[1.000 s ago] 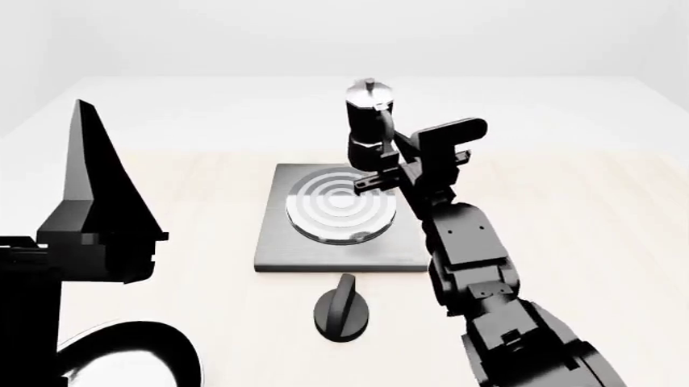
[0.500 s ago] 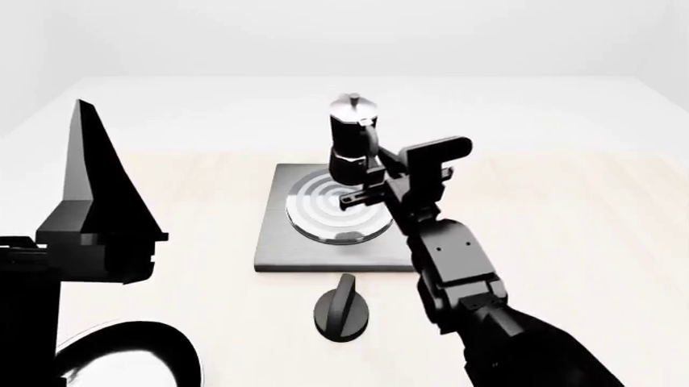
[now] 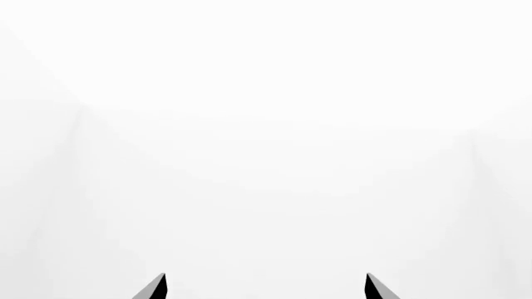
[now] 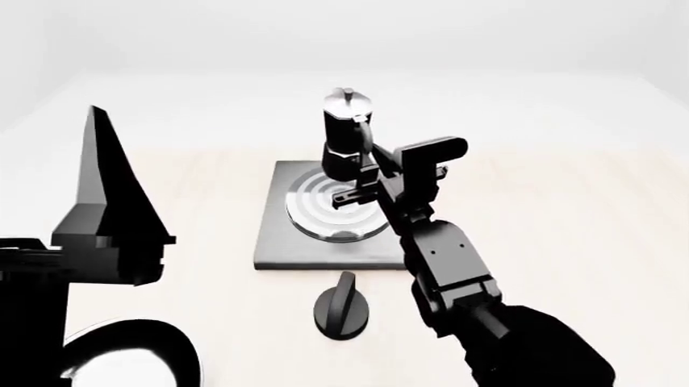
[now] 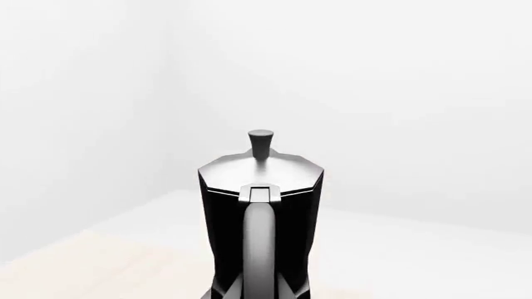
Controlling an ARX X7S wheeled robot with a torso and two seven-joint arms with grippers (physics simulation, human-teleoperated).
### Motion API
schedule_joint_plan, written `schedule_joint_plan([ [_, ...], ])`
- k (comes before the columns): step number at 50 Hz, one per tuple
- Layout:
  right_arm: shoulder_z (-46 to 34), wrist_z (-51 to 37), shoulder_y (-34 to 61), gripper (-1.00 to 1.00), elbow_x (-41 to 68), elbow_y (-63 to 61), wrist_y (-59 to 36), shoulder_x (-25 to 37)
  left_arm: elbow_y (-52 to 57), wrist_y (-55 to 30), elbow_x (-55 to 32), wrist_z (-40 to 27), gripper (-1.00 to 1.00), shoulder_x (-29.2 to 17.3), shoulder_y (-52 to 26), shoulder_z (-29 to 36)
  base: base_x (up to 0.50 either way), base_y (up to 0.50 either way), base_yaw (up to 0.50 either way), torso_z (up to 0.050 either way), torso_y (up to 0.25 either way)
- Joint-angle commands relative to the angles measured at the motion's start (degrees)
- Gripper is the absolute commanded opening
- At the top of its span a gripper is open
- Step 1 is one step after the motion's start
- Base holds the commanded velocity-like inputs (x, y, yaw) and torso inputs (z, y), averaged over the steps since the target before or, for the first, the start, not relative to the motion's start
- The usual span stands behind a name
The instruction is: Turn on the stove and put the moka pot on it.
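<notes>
Right tool pinches the upright black faceted moka pot by its handle, above the dark-grey square stove's far edge.

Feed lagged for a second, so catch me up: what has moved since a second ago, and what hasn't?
The right gripper carried the moka pot by its handle leftward, from beyond the stove's far right corner to over the far edge of the burner rings. The left gripper shifted slightly to the right, holding nothing. The stove, knob and frying pan stayed put.
</notes>
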State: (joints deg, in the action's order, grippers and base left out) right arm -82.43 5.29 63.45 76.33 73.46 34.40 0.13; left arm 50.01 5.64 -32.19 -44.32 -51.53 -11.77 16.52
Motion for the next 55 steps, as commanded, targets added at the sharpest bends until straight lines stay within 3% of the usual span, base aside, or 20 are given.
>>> schedule_joint_plan([
  [1, -2.2, -1.2, 1.4, -1.0, 2.1, -1.0, 1.9, -0.1, -0.1, -0.4, 0.1, 0.0, 1.0, -0.1, -0.1, 0.2, 0.0, 0.0, 0.0, 0.0, -0.102],
  [55, -4.1, -4.9, 2.7, -1.0, 1.7, -1.5, 7.2, -0.1, -0.4, 0.6, 0.0, 0.7, 1.0, 0.6, -0.1, 0.6, 0.0, 0.0, 0.0, 0.0, -0.101],
])
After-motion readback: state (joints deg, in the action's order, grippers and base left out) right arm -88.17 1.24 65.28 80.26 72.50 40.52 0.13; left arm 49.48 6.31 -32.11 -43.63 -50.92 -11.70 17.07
